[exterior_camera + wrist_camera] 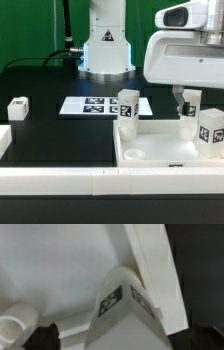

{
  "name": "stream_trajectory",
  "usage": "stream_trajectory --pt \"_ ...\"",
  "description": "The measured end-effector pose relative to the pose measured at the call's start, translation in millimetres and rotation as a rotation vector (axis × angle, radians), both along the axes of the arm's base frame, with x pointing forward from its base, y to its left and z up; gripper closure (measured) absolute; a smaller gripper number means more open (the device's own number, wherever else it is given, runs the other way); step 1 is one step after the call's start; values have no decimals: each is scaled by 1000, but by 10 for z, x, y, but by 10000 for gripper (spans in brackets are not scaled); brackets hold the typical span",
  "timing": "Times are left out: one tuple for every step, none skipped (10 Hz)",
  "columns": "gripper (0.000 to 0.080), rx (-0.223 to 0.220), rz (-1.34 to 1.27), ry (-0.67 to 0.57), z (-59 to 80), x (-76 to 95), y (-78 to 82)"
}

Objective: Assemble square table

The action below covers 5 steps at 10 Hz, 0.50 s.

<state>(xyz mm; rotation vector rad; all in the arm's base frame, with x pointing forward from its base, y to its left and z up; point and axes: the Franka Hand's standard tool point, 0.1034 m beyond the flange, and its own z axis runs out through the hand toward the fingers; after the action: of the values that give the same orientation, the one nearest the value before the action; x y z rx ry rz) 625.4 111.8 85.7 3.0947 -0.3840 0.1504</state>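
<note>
**Spread gripper poised straight above an upright table leg**

My gripper [184, 99] hangs over the square table slab [160, 148], which lies recessed side up at the exterior view's right. Directly beneath me stands one white tagged leg [125, 305]. It looks upright, its long axis pointing up toward my palm, and it sits close against the slab's raised wall [155, 274]. My fingertips [45, 336] are spread apart with the leg between them and a clear gap on the side I can see. The other tip is hard to make out against the dark table. I am grasping nothing. A round corner socket [14, 328] sits near the leg on the recessed floor. I judge the coming move turns on one fact — the leg is straight below me — so it calls for descending rather than sidestepping before I clamp.
</note>
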Motion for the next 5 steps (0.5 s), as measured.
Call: stream_trajectory --pt "151 -12 107 -4 2 14 -3" --pt "151 -27 212 -2 4 18 -7" --pt "151 -42 317 1 5 19 -5" --pt "151 -52 412 4 6 20 -5" --pt "151 -56 456 6 10 24 -15"
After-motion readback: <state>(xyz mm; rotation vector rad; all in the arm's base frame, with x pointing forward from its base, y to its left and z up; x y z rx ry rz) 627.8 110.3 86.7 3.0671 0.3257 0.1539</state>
